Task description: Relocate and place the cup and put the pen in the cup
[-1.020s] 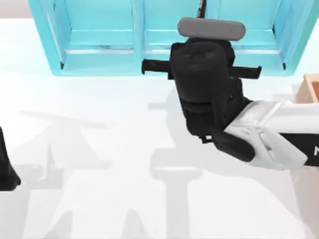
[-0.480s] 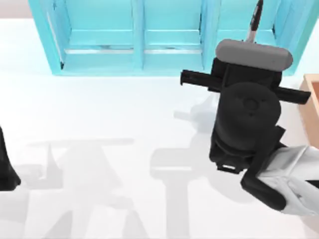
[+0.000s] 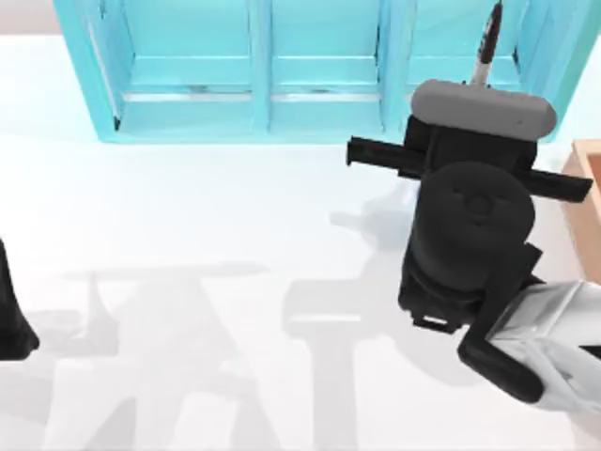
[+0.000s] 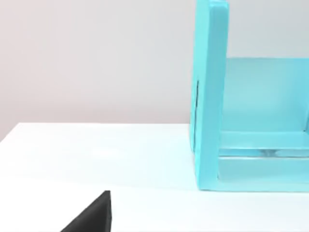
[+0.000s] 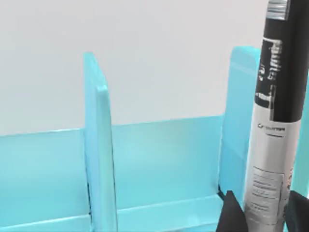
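The pen point(image 5: 273, 121), black with a grey-white printed band, stands upright between the two black fingers of my right gripper point(image 5: 263, 215), which is shut on its lower part. In the top view the pen point(image 3: 486, 49) sticks out past the grey wrist camera point(image 3: 484, 105), over the right compartment of the turquoise shelf unit point(image 3: 254, 70). My right arm point(image 3: 470, 244) reaches in from the right. The cup is out of view. My left arm point(image 3: 11, 324) stays parked at the table's left edge.
The turquoise shelf unit point(image 4: 210, 96) with upright dividers point(image 5: 99, 159) runs along the back of the white table point(image 3: 188, 235). A wooden box's corner point(image 3: 587, 183) shows at the right edge, close to my right gripper's crossbar.
My right arm has swung to the right with the pen, from in front of the middle divider to the shelf's right compartment. The left arm has not moved.
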